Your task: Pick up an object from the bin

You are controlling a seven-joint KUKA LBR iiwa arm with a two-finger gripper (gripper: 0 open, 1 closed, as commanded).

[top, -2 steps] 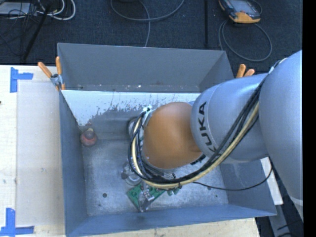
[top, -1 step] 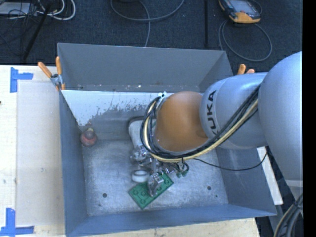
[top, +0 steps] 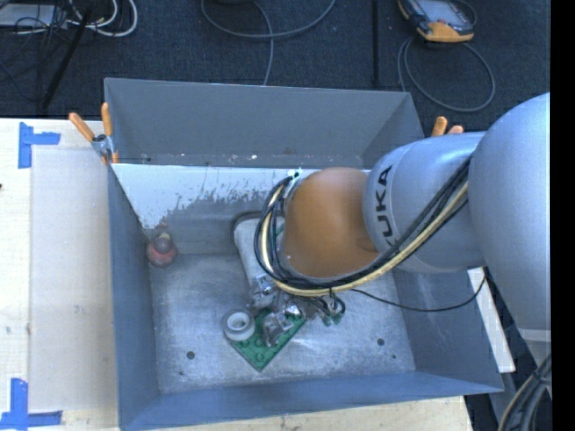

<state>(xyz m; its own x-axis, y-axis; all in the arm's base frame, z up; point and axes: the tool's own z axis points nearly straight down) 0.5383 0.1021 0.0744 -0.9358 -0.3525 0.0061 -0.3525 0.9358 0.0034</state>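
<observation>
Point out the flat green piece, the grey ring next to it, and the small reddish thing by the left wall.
Green piece [top: 258, 352]: camera view, on its bare lower part.
Grey ring [top: 238, 324]: camera view, on its top face.
Reddish thing [top: 162, 250]: camera view, on its middle.

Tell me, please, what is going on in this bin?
The KUKA arm reaches in from the right, its gripper down near the bin floor over a flat green piece, with a small grey ring just beside it. A small reddish thing stands apart by the left wall. Nothing appears lifted yet.
</observation>
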